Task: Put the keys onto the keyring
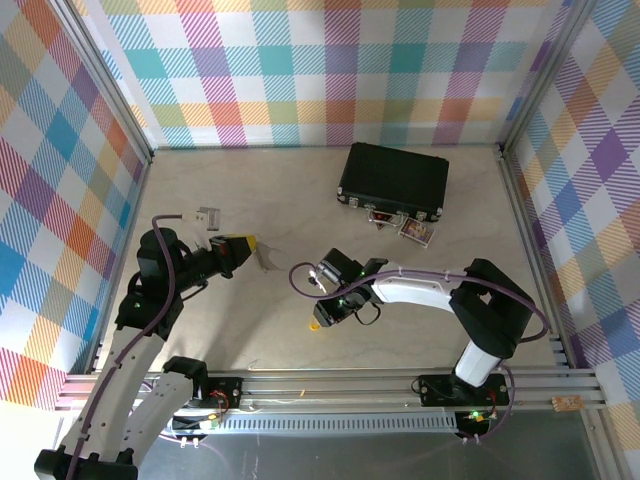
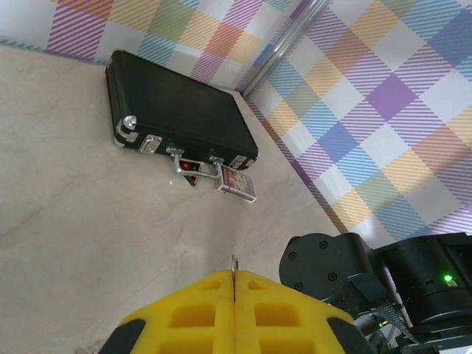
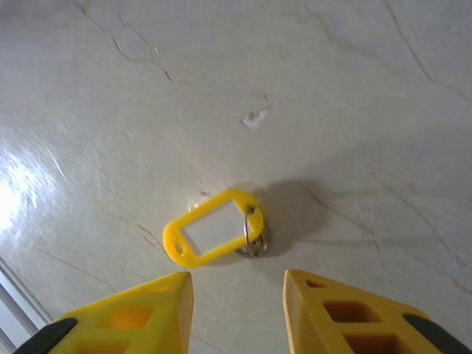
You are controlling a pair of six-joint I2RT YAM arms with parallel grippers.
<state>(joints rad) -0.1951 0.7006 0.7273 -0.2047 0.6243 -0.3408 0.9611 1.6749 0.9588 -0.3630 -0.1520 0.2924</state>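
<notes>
Right gripper part open over yellow key tag; left gripper clamped on keyring.
Right wrist view: tag with its small ring lies flat on the table, centre frame, just above the gap between the fingers, untouched, nothing held. Top view: tag lower centre, just below the right gripper; left gripper centre-left, jaws closed, keyring sticking out to the right. Black case upper right.
</notes>
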